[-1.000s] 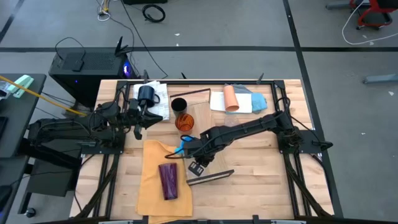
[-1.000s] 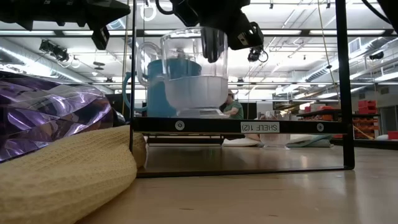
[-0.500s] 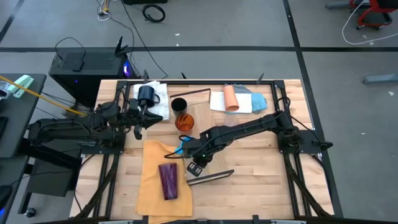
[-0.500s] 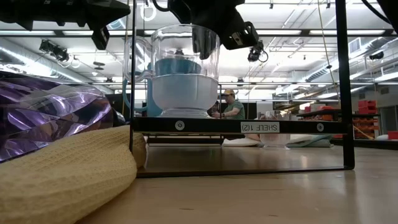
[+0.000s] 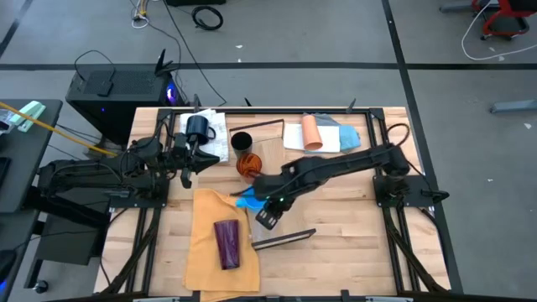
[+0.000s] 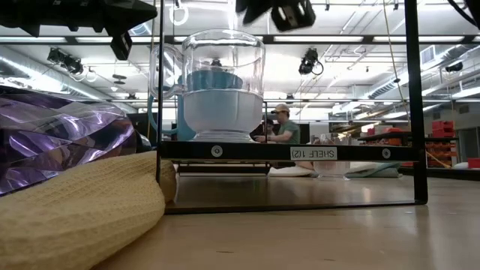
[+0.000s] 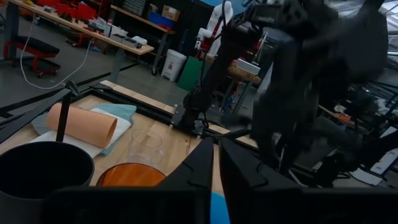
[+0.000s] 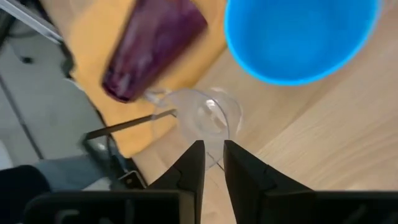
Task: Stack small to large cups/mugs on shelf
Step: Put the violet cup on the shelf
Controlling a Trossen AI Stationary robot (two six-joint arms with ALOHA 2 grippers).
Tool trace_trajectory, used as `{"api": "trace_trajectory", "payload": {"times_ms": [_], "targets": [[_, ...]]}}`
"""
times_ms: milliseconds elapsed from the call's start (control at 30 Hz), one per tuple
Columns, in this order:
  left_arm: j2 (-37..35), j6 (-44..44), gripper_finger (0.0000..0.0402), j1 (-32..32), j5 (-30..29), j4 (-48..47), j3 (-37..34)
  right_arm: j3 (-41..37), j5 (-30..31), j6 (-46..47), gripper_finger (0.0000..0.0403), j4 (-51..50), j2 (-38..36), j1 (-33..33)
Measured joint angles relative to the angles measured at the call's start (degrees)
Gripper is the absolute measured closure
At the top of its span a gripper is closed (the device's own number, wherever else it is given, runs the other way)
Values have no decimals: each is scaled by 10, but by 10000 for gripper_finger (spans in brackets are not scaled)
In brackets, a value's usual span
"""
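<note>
While the table [image 5: 352, 243] carries the cups yet to be sorted, the shelf [image 6: 300, 152] bears only a blue mug [image 8: 298, 37] and, just beside it, a clear cup [image 6: 223, 82], upright near the shelf's end. The right end effector [image 8: 213, 146] hangs above that cup, apart from it, fingers narrowly parted and empty. A sideways sweep made too low could catch the light cup's rim, so that it would be tipped off the shelf or knocked against the mug. The left end effector [image 5: 191, 153] waits closed by the far cups.
</note>
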Motion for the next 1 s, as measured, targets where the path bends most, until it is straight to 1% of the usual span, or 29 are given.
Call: {"api": "trace_trajectory", "payload": {"times_ms": [133, 233, 433, 567, 700, 800, 900, 933, 1000], "targets": [[0, -3, 367, 0, 0, 0, 0, 0, 14, -10, 337, -6, -47, 1], [0, -5, 372, 0, 3, 0, 0, 0, 36, -16, 337, -36, -85, 1], [0, -5, 378, 0, 24, 1, 0, 1, 106, 16, 337, -169, -156, 6], [0, -14, 373, 0, 26, 1, 0, 1, 146, 54, 338, -251, -197, 21], [0, -16, 364, 0, 26, 0, 0, -1, 196, 76, 338, -251, -230, 33], [0, -21, 359, 0, 26, 0, 0, -1, 220, 92, 338, -254, -245, 32], [0, -58, 358, 0, 28, -2, 0, -1, 234, 89, 338, -254, -252, 32], [0, -71, 358, 0, 39, -6, 0, -2, 238, 86, 338, -254, -253, 32], [0, -83, 358, 0, 92, -27, 0, -2, 239, 74, 338, -254, -255, 32]]}}
